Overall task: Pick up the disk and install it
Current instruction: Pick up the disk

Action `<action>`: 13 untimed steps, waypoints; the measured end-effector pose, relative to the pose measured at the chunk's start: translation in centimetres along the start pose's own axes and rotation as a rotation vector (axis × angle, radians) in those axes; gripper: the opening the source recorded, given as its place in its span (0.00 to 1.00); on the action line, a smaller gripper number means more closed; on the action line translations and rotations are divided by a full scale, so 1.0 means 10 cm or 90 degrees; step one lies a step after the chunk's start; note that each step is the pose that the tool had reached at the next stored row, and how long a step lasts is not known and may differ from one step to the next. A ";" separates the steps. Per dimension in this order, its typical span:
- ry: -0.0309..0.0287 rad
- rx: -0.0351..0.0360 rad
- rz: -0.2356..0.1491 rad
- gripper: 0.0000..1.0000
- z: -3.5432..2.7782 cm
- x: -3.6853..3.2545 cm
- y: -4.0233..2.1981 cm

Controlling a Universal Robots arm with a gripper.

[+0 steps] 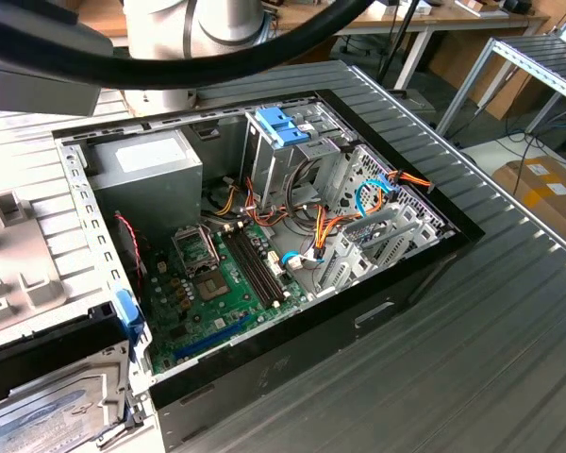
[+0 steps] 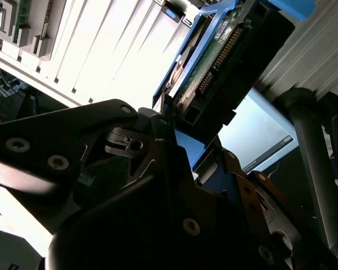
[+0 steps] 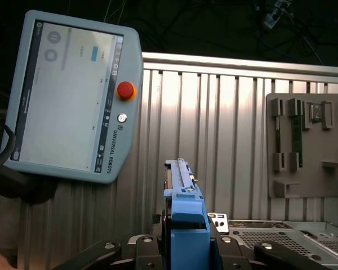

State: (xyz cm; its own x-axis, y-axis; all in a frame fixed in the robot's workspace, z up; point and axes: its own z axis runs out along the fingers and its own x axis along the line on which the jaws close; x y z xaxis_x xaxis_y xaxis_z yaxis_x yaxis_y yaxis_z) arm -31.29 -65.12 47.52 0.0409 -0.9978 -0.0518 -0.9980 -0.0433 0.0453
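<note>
Gripper (image 3: 186, 250) clamped on the disk (image 3: 180, 185), held edge-on by its blue rails, probably to slide into the open case (image 1: 358, 321).

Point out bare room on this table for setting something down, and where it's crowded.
Free: the ribbed grey metal tabletop on the exterior view's right of the open black computer case. Crowded: inside the case, orange cables and the green motherboard; the white plastic fixture tray sits on the exterior view's left.
</note>
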 end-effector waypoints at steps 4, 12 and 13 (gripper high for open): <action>0.0000 0.0000 0.000 0.37 0.006 0.005 -0.002; -0.0003 0.0001 0.000 0.37 0.021 0.023 -0.005; -0.0003 0.0001 0.000 0.37 0.022 0.025 -0.005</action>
State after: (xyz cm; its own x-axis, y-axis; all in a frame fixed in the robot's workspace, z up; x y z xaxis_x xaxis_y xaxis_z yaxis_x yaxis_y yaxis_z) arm -31.24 -65.35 47.28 0.0410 -0.9978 -0.0523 -0.9980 -0.0433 0.0452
